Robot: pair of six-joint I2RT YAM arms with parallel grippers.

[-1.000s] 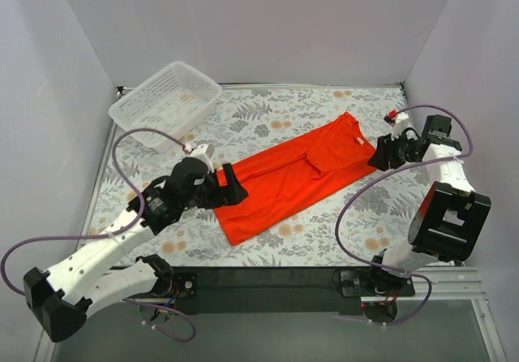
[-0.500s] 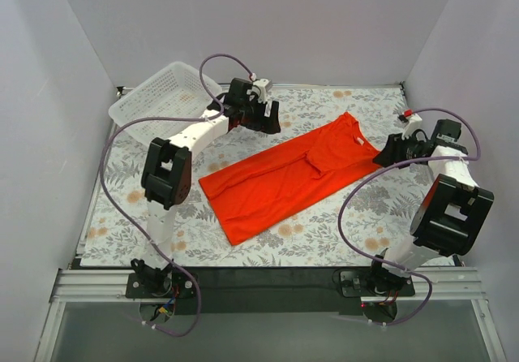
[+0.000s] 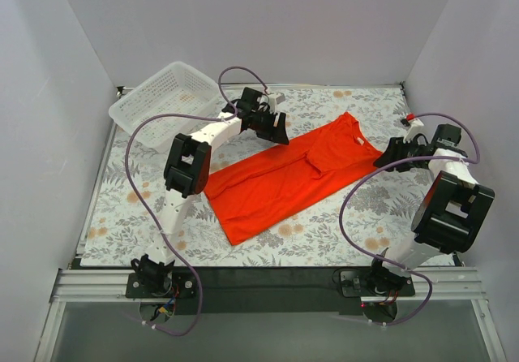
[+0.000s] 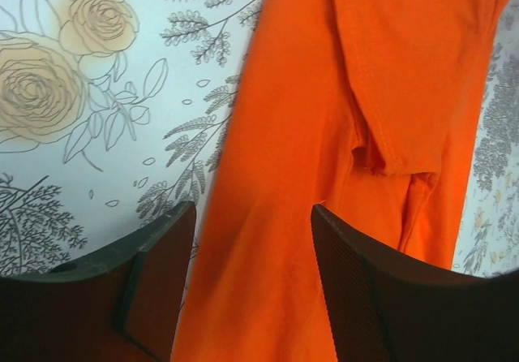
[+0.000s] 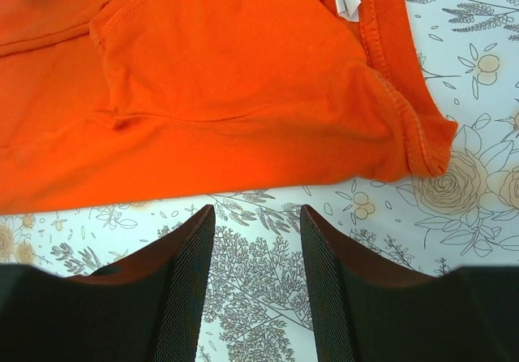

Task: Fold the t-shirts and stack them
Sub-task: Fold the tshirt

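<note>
The orange-red t-shirt (image 3: 284,179) lies flat as a long folded strip, running diagonally from near left to far right, with its collar and white label (image 3: 358,141) at the far right end. My left gripper (image 3: 278,129) reaches over the shirt's far long edge. In the left wrist view it (image 4: 253,212) is open, and the shirt's edge (image 4: 389,53) lies between and under its fingers. My right gripper (image 3: 388,157) sits just right of the collar end. In the right wrist view it (image 5: 258,212) is open over the bare floral cloth, a little short of the shirt (image 5: 243,78).
A white lattice basket (image 3: 166,94) stands at the far left corner, close behind my left arm. The floral tablecloth (image 3: 324,232) covers the table. Grey walls close in the back and both sides.
My left arm swung from the shirt's near left corner up to its far long edge, and its jaws narrowed. The right gripper drifted slightly right.
</note>
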